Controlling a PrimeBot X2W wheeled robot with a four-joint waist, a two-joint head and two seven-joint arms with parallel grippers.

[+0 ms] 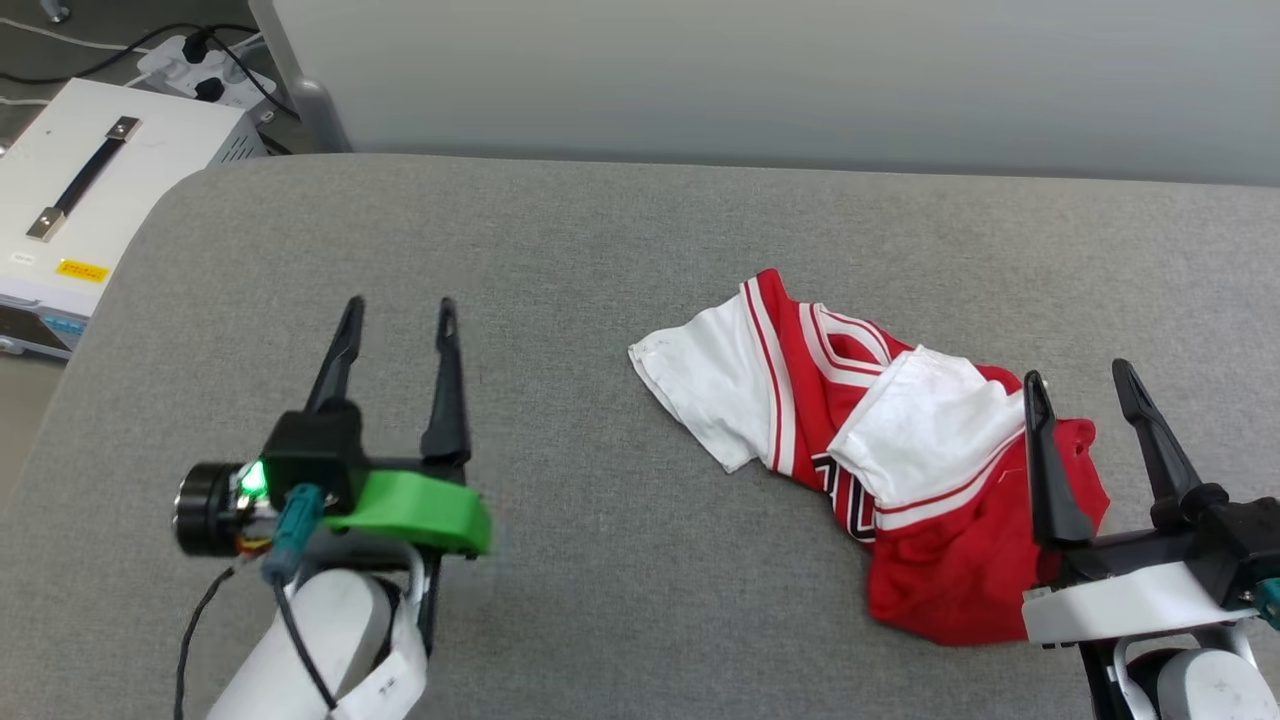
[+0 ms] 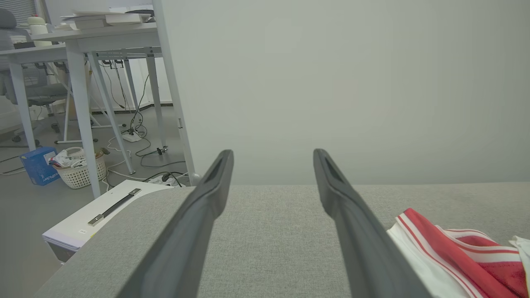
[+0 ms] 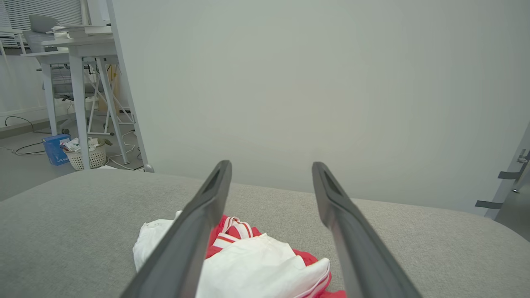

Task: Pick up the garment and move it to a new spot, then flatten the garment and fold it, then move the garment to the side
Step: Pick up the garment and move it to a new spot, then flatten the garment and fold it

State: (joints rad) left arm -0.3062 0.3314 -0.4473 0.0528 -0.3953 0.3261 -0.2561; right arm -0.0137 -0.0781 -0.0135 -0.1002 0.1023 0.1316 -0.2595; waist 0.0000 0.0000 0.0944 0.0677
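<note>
The garment (image 1: 880,450), a red jersey with white sleeves and striped trim, lies crumpled on the grey padded table (image 1: 600,250), right of centre. My left gripper (image 1: 398,312) hovers open at the lower left, well clear of the cloth. My right gripper (image 1: 1078,372) is open at the lower right, its left finger over the garment's right edge. The left wrist view catches the garment (image 2: 463,256) at its lower right, beside the open left gripper (image 2: 273,155). Through the right wrist camera the garment (image 3: 256,265) lies under and between the fingers of the open right gripper (image 3: 271,165).
A white equipment box (image 1: 90,190) with a black handle stands off the table's left edge, with a power strip (image 1: 200,70) behind it. A pale wall (image 1: 760,80) runs along the table's far side. Desks and a white basket (image 2: 80,167) stand on the floor beyond.
</note>
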